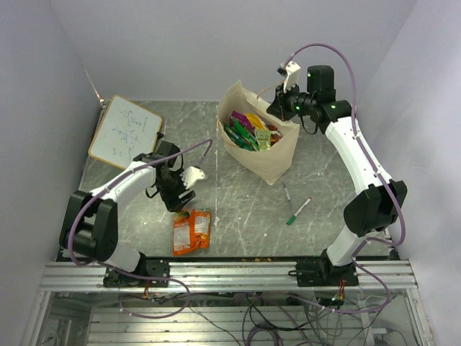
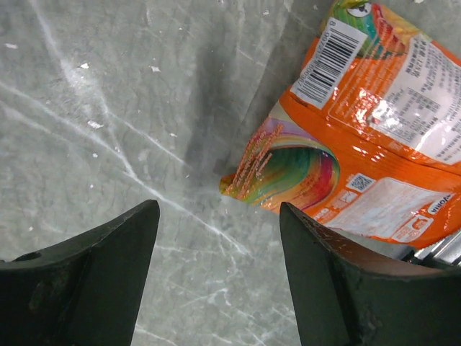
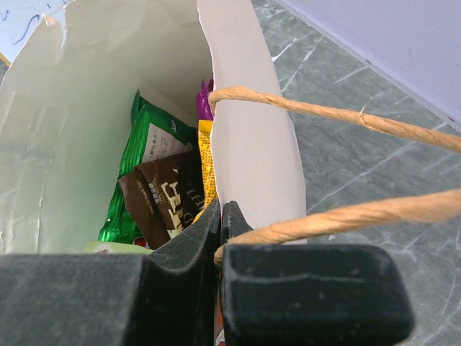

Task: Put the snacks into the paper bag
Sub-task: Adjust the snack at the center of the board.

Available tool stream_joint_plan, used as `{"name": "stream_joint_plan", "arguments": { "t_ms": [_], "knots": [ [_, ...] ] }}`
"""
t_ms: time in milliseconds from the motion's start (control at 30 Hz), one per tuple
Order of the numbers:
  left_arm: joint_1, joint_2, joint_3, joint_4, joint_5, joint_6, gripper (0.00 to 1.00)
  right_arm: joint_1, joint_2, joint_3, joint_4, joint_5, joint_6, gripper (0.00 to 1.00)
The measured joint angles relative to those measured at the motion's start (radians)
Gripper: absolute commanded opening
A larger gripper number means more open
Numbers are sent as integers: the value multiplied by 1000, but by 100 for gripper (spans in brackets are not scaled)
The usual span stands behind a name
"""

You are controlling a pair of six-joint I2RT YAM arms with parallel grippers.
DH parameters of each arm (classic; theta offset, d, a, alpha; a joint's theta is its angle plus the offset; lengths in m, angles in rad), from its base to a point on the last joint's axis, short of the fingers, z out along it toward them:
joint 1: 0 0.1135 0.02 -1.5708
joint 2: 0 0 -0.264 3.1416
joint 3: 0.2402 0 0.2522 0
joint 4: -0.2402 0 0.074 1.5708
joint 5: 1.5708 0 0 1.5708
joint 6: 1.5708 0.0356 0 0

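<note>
Bare tabletop (image 1: 230,194) lies open between the orange bag (image 1: 191,232) and the paper bag (image 1: 277,162), two pens (image 1: 297,210) off to the right, while the right gripper (image 3: 220,216) pinching the rim crowds the mouth.

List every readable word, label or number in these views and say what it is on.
Orange packet: barcode and fine print, too small to read.
Brown packet in the paper bag: pale lettering, blurred.
Whiteboard: blue handwriting, illegible.
No text can be quoted.
</note>
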Motion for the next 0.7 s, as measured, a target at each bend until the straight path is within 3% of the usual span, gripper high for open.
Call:
{"name": "stream_joint_plan", "arguments": {
  "t_ms": [367, 533, 700],
  "knots": [
    [2, 121, -25, 39, 34, 24, 77, 0, -10, -20, 16, 0, 0, 0],
    [5, 132, -37, 42, 45, 31, 82, 0, -10, -20, 17, 0, 0, 0],
    [5, 132, -40, 48, 50, 27, 75, 0, -10, -20, 18, 0, 0, 0]
  ]
}}
